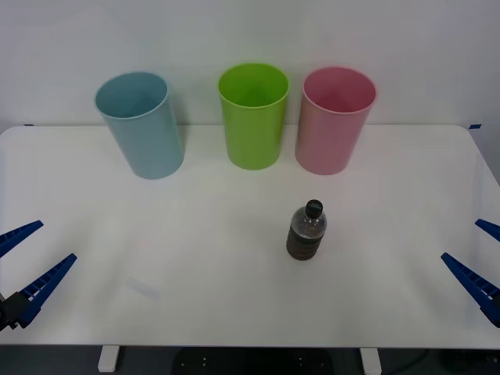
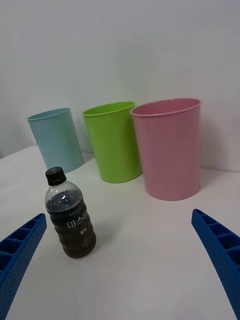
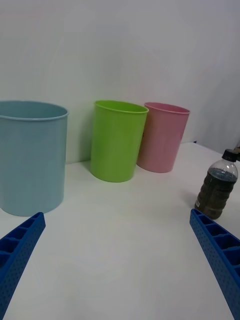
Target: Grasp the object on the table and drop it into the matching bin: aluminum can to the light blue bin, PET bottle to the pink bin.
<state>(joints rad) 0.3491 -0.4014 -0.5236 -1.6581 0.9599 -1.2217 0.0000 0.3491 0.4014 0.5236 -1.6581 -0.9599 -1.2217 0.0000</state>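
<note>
White table (image 1: 195,273) backing onto pale wall. PET bottle (image 1: 307,231) standing upright, well ahead of right gripper (image 1: 479,262), apart from both. Pink bin (image 1: 336,121), lime green bin (image 1: 253,116), light blue bin (image 1: 143,125) lining far edge. Right gripper, left gripper (image 1: 27,262) hovering at near corners, fingers spread wide, gripping nothing.

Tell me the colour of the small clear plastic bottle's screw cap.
Black screw cap, clearest in the right wrist view.
</note>
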